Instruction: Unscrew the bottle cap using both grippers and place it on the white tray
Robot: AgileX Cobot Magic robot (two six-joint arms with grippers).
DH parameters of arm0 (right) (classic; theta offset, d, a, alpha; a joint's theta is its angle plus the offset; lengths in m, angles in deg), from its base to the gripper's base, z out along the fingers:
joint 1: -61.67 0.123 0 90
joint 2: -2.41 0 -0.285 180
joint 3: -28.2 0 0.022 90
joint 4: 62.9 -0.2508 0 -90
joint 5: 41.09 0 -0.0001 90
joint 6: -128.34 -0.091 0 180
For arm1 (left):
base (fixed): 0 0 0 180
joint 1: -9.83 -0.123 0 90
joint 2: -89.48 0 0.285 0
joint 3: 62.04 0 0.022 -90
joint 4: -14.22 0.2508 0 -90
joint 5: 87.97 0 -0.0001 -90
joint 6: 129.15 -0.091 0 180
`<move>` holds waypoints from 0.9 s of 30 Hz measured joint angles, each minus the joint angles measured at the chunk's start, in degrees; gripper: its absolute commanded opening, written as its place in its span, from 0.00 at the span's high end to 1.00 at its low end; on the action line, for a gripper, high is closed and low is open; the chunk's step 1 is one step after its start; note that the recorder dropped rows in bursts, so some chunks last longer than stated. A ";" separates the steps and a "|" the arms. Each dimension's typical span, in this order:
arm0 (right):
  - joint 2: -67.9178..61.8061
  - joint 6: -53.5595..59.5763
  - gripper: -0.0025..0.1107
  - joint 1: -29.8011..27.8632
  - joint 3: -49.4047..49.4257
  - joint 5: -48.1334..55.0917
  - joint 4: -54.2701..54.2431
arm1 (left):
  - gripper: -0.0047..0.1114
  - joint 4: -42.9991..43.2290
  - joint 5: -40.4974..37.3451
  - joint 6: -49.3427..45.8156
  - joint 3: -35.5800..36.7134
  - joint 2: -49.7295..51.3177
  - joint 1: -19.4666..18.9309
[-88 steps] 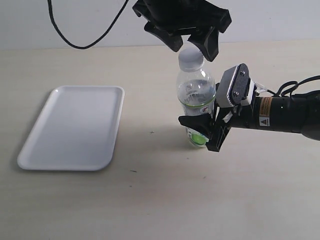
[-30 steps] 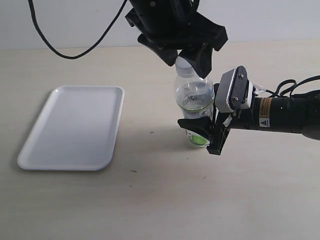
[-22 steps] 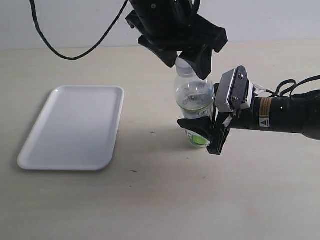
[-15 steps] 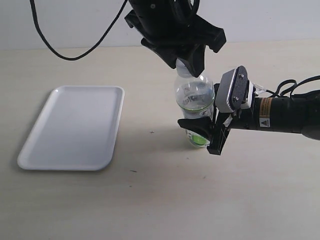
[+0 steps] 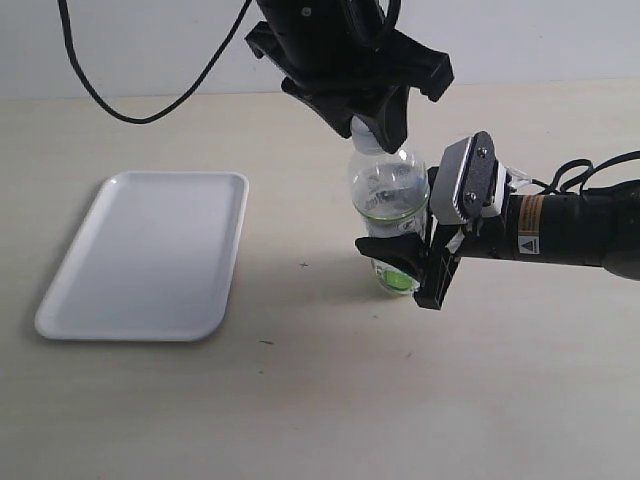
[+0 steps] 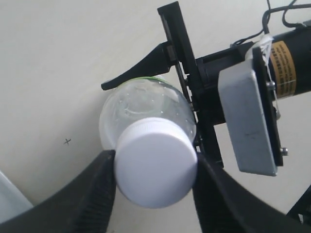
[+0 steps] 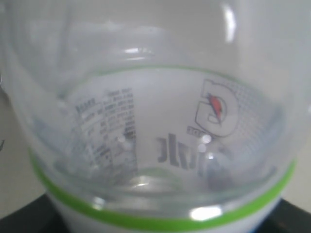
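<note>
The clear bottle (image 5: 388, 200) stands upright on the table, tilted slightly, with my right gripper (image 5: 400, 262) shut on its lower labelled part. In the right wrist view the bottle (image 7: 155, 136) fills the frame, its green band low in view. My left gripper (image 5: 372, 122) comes down from above and is shut on the white bottle cap (image 6: 155, 169), one black finger (image 6: 90, 191) pressing each side. In the exterior view the bottle cap (image 5: 362, 127) is mostly hidden between the claw's fingers. The white tray (image 5: 150, 252) lies flat at the left and holds nothing.
A black cable (image 5: 140, 90) loops down from the left arm over the back of the table. The right arm's grey block (image 5: 462, 180) sits right beside the bottle. Bare tabletop (image 5: 300, 400) stretches between tray and bottle and along the front.
The left gripper came down over the bottle's top and closed its fingers on the cap. The bottle leaned slightly left. The right arm kept its hold.
</note>
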 measured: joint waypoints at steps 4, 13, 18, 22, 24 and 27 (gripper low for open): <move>0.00 -0.21 0.98 0.00 0.00 0.11 -0.06 | 0.96 0.23 0.00 4.56 0.00 0.00 0.00; 0.00 -0.53 0.98 0.00 0.00 0.11 -0.29 | 0.96 0.23 0.48 21.38 0.00 0.00 0.00; 0.10 -0.88 0.98 0.00 0.00 0.51 -0.70 | 0.96 0.23 1.93 30.44 0.00 0.00 0.00; 0.10 -1.04 0.98 0.00 0.00 0.88 -1.21 | 0.96 0.35 2.88 38.80 0.00 0.12 0.00; 0.10 -1.04 0.98 0.00 0.00 1.07 -1.46 | 0.96 0.35 3.12 41.78 0.00 0.12 -0.12; 0.10 -1.04 0.98 0.00 0.00 1.17 -1.56 | 0.96 0.24 3.21 45.60 0.09 0.12 -0.35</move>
